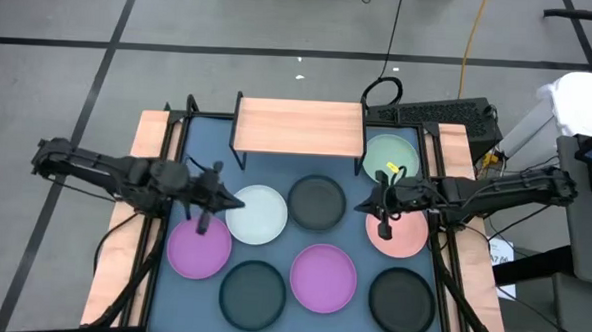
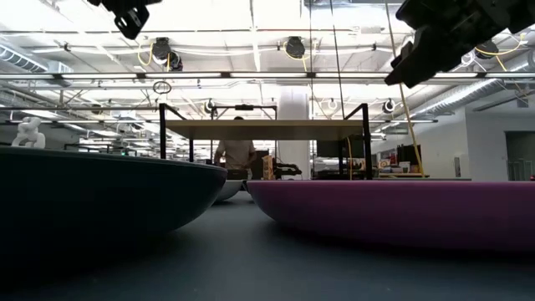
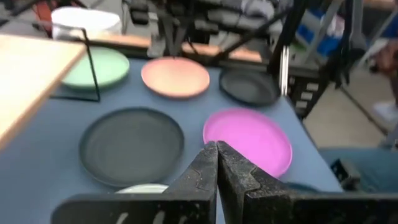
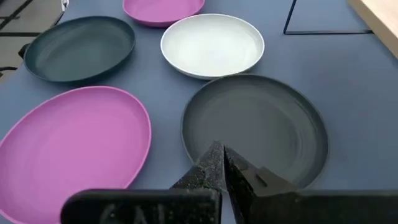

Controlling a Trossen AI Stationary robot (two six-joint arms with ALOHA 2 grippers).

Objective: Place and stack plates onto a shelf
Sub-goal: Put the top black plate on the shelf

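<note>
High view: eight plates lie on the surface [image 1: 276, 165], none on the shelf [image 1: 300, 126] at upper centre. Left claw [image 1: 205, 222], pressed together and empty, hangs over the purple plate [image 1: 198, 250] at left; right claw [image 1: 383, 226], also pressed together, over the pink plate [image 1: 401, 237].

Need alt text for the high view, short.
Overhead: eight plates lie singly on the blue-grey table, none on the bare wooden shelf at its far edge. The shut left gripper and shut right gripper hover over the plates, holding nothing.
</note>
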